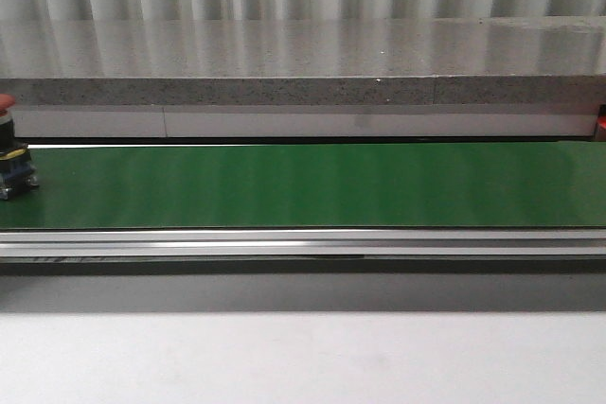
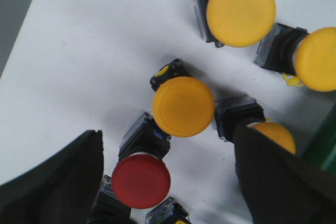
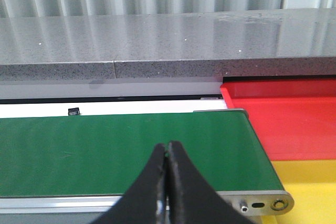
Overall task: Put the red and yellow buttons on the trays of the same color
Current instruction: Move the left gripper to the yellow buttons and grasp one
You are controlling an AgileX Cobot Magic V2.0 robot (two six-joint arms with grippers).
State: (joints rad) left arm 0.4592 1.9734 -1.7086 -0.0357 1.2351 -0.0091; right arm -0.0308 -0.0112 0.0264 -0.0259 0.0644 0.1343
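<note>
In the left wrist view, a cluster of push buttons is seen lying on a white counter. One red button lies between the spread fingers of the left gripper, which are wide open and hold nothing. Just beside it, and partly overlapping it in the view, lies a yellow button. Further yellow buttons are scattered nearby, and one is partly hidden behind a finger. Another red-capped button is seen at the left edge of the green belt in the front view.

Each button is judged to be a light, rigid plastic piece: a broad, smooth domed cap on a narrower, squarish dark body. The cap is likely to slip under a pinch from above. A firmer hold would probably be had across the flat sides of the dark body below the cap, or across the cap's rim. Because the buttons lie crowded and tilted, neighbours could be nudged.

In the right wrist view, the right gripper is closed with fingers pressed together and empty, above the end of the belt. The red tray and the yellow tray are seen just beyond the belt's end; no buttons can be seen in either.
</note>
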